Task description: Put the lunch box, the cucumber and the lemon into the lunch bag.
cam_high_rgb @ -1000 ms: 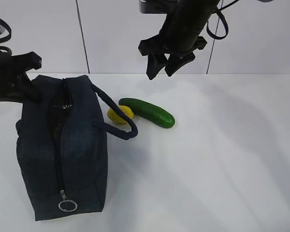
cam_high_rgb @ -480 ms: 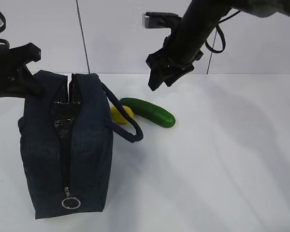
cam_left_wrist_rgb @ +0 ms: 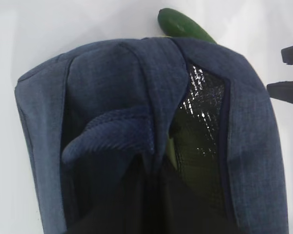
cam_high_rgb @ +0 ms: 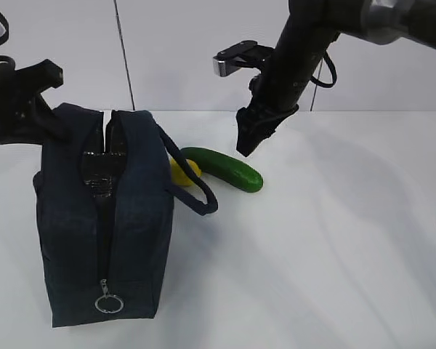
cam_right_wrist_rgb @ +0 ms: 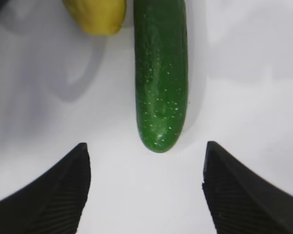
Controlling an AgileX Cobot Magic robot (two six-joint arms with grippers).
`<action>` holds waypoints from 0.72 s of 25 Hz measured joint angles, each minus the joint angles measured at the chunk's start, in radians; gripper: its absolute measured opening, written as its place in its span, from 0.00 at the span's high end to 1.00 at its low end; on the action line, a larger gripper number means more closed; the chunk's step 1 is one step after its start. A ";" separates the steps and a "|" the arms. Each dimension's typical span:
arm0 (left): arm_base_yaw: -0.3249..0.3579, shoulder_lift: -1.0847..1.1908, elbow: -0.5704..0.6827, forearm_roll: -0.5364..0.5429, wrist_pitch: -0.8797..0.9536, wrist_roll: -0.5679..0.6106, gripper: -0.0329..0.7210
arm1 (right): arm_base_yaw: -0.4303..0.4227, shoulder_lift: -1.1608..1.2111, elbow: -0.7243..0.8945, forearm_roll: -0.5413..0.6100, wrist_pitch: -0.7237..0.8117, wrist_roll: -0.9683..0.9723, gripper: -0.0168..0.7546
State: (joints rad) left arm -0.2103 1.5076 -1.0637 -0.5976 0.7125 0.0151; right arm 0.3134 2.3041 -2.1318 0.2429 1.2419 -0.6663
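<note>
The navy lunch bag (cam_high_rgb: 102, 218) stands upright at the left, its top zipper partly open on silvery foil lining (cam_left_wrist_rgb: 200, 112). My left gripper (cam_high_rgb: 40, 120) is at the bag's far top edge, and fabric looks pinched in its dark jaws. A pale green sliver (cam_left_wrist_rgb: 171, 148) shows inside the opening; the lunch box is otherwise hidden. The cucumber (cam_high_rgb: 221, 169) lies right of the bag, with the lemon (cam_high_rgb: 183, 170) at its left end behind the handle (cam_high_rgb: 196, 193). My right gripper (cam_high_rgb: 248, 142) hangs open just above the cucumber's right end (cam_right_wrist_rgb: 160, 87), its fingers (cam_right_wrist_rgb: 58, 190) wide apart and empty. The lemon (cam_right_wrist_rgb: 97, 14) also shows there.
A silver ring pull (cam_high_rgb: 106, 302) hangs at the bag's near end. The white table (cam_high_rgb: 334, 240) stretches to the right and front. A white panelled wall (cam_high_rgb: 174, 51) stands behind. The right gripper's fingertips (cam_left_wrist_rgb: 290, 53) show at the right edge of the left wrist view.
The bag has been pulled slightly up and to the right at its top and its opening has widened. My right gripper has moved right and down, closer to the cucumber's right end.
</note>
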 joint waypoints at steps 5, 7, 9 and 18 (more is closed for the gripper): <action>0.000 0.000 0.000 -0.016 -0.015 0.000 0.95 | 0.000 0.041 0.000 -0.011 -0.018 -0.049 0.25; 0.000 0.000 0.000 -0.016 -0.017 0.000 0.95 | 0.000 0.068 0.000 -0.011 -0.031 -0.055 0.25; 0.000 0.000 0.000 -0.018 -0.018 0.000 0.95 | 0.000 0.093 0.000 -0.011 -0.049 -0.071 0.25; 0.000 0.000 0.000 -0.022 -0.034 0.000 0.95 | 0.000 0.153 -0.004 0.011 -0.141 -0.121 0.25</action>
State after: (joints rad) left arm -0.2103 1.5076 -1.0637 -0.6199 0.6784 0.0151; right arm 0.3134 2.4571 -2.1354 0.2538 1.1005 -0.7878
